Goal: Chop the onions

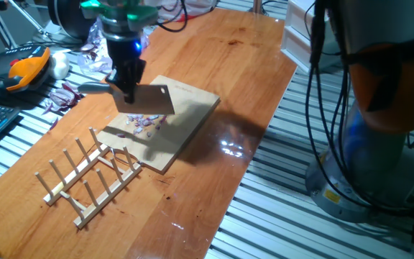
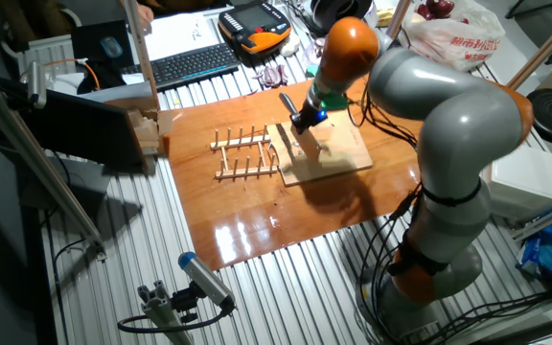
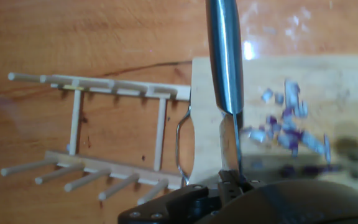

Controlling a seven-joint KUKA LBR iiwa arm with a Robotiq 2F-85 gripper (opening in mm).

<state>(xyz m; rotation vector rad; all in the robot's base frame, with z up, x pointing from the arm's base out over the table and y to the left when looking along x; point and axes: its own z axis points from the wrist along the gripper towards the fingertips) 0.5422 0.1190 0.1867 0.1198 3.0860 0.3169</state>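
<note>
Onions (image 1: 144, 123), chopped to tiny purple-white bits, scattered on the pale wooden chopping board (image 1: 192, 115) near the middle of the bench, closer to its long left edge. At far left, toward the near corner, a pale wooden dowel rack (image 1: 90, 173) lying just beside the board. Above the bits, a broad steel cleaver (image 1: 148, 100) held level-edged off the board by the black two-finger gripper (image 1: 126, 83), jaws closed tight on the top of the blade beside the handle. In the hand view, blade (image 3: 224, 62) seen edge-on, onion bits (image 3: 288, 127) all to its right, rack (image 3: 98, 134) to its left. Risk judged from here: a downstroke landing left of the pile, missing the bits and striking bare board near its rack-side edge. Another: bits flicked off the board onto the glossy orange-brown wooden bench (image 1: 228, 57) by a hard chop. Further right, only bare board and bench; purple peel scraps (image 1: 63, 97) well apart beyond the far-left edge.
</note>
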